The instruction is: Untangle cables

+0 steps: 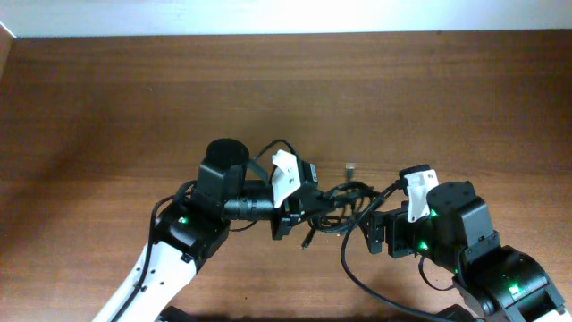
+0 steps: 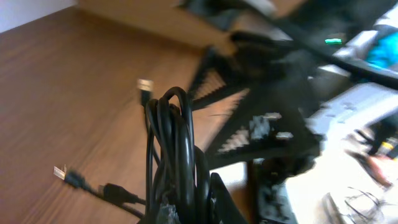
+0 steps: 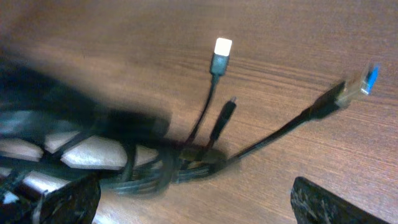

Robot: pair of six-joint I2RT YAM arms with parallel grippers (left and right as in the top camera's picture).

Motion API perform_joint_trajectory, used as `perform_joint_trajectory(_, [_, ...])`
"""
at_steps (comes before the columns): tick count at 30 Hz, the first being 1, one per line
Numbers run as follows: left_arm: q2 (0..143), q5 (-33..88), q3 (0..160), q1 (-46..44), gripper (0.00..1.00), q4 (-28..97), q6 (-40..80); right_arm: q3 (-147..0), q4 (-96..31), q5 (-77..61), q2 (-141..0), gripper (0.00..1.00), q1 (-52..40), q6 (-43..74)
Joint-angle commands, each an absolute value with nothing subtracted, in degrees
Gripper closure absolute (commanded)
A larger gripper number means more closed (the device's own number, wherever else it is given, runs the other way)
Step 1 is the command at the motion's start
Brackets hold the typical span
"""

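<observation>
**Black cords pinched at one end, ready for a second grip**

Black and thin, the cables (image 1: 344,210) hang bunched above the middle of the wooden table (image 1: 134,107), right between the two arms. The left gripper (image 2: 186,211) is clamped around the bundle. In its wrist view the loops stand up out of its jaws, which suggests it is there to anchor the knot so that single strands can be drawn away from a fixed point. Several plug ends (image 3: 222,50) fan out free above the wood on the far side. That layout probably makes it easier to pick one cord out.

The right gripper (image 3: 199,208) faces the bundle with its jaws spread wide and nothing between them. The cords lie just ahead of its fingertips (image 3: 329,205). This looks like a line-up for a grasp not yet made.

From overhead both arms reach inward, well above the table, their wrists pointing at each other across the tangle. The left gripper (image 1: 299,215) comes in from the left and the right gripper (image 1: 375,231) from the right. They are close, and the bundle bridges them.
</observation>
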State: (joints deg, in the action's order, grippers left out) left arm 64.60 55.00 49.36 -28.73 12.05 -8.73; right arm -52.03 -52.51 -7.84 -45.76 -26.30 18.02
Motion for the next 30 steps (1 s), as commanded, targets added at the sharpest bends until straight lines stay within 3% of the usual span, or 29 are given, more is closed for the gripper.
perform_joint_trajectory(1, [64.16,35.09,49.82,-28.86,1.00,16.75,-11.20,-53.08,-52.75,-8.62,-45.25,0.04,-26.24,16.23])
perform_joint_trajectory(4, [64.16,42.72,49.82,-28.67,1.00,20.32,-15.88,-53.08,-52.47,-9.26,-44.16,0.05,-26.24,14.81])
perform_joint_trajectory(9, [64.07,61.19,49.82,-28.67,1.00,30.70,-43.55,-53.06,-54.19,-1.83,-44.12,0.07,-26.24,15.86])
perform_joint_trajectory(11, [63.90,62.87,49.82,-28.67,1.00,32.71,-47.70,-53.06,-54.22,-1.87,-44.12,0.07,-26.24,15.86])
perform_joint_trajectory(16, [63.92,56.45,49.82,-28.64,1.00,32.25,-43.33,-53.06,-54.19,-2.76,-44.12,0.07,-26.24,15.86])
perform_joint_trajectory(20, [63.92,38.72,49.82,-28.64,1.00,23.14,-11.64,-53.06,-51.09,-7.86,-44.12,0.07,-26.24,15.88])
perform_joint_trajectory(21, [63.92,38.33,49.82,-28.67,1.00,21.43,-8.95,-53.06,-49.82,-10.55,-44.12,0.07,-26.24,15.86])
perform_joint_trajectory(23, [63.92,41.23,49.82,-28.67,1.00,21.45,-9.52,-53.06,-48.40,-18.11,-44.12,0.07,-26.24,9.89])
perform_joint_trajectory(25, [63.92,55.20,49.82,-28.67,1.00,21.50,-20.27,-53.06,-48.84,-24.21,-44.12,0.10,-26.24,3.16])
perform_joint_trajectory(30, [63.59,61.60,49.82,-28.64,1.00,20.84,-22.00,-53.19,-50.72,-25.12,-44.12,0.10,-26.24,2.33])
